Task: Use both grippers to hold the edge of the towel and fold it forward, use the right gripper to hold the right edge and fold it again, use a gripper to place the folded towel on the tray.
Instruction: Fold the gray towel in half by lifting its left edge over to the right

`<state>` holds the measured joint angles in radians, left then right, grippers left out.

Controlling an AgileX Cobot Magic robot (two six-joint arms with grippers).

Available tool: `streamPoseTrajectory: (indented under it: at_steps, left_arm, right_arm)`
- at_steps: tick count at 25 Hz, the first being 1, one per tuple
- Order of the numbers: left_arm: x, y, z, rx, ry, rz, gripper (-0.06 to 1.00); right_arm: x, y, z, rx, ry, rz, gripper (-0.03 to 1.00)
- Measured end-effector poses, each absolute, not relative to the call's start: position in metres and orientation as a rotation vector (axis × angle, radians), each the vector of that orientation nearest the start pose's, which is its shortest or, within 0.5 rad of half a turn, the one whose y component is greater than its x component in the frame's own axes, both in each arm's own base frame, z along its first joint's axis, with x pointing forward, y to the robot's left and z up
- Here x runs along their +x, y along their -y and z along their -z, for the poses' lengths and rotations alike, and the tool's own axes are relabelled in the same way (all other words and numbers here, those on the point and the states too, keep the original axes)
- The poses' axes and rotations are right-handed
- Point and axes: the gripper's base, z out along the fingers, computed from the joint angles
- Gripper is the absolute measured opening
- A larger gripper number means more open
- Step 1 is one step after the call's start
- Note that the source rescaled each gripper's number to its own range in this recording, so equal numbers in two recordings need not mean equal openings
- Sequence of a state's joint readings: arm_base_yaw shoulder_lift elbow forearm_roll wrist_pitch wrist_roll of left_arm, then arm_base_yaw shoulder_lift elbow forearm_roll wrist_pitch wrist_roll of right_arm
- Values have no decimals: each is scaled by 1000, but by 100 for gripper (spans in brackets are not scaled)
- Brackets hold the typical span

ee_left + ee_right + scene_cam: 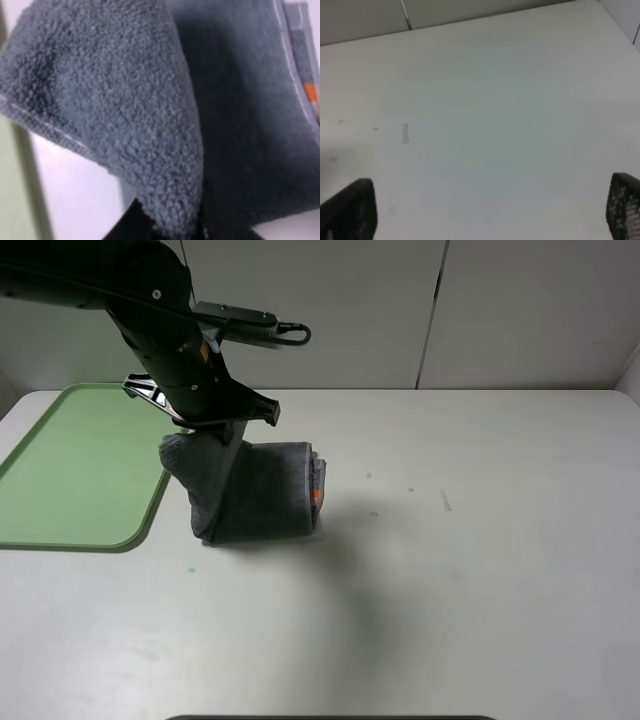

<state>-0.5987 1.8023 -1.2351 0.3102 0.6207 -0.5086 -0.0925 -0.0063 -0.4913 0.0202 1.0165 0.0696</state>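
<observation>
We log:
- left gripper (212,432): jaws nearly closed, pinching folded towel (270,490). Towel's left part lifted, just beside tray (70,465), not on it.
- right gripper (490,210): jaws wide apart, holding nothing, above table (480,540).

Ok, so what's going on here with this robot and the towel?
The left gripper is shut on the folded grey towel, lifting one end while the rest rests on the table beside the green tray. The right gripper hangs open over the table, holding nothing. The towel is not on the tray yet.
</observation>
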Motion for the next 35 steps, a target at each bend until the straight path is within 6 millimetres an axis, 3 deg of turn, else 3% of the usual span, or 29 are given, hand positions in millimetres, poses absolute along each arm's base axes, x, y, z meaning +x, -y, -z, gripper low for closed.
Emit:
streamPoseTrajectory:
  at_steps: [8, 18, 27, 29, 33, 35]
  left_arm:
    - [324, 231, -185, 476, -2606, 85, 9]
    - [325, 254, -154, 547, -2613, 109, 9]
    - [326, 258, -154, 556, -2586, 135, 11]
    - [326, 258, -153, 561, -2585, 133, 24]
    - [326, 258, -153, 637, -2566, 113, 81]
    - [325, 257, -153, 664, -2568, 97, 93]
  right_arm:
    - [-3, -2, -278, 162, -1996, -9, 100]
    - [-3, -2, -278, 162, -1996, -9, 100]
    - [-3, -2, -278, 162, -1996, -9, 100]
    - [-3, -2, -278, 162, -1996, -9, 100]
    - [-3, -2, -278, 162, -1996, -9, 100]
    - [-3, -2, -278, 162, -1996, -9, 100]
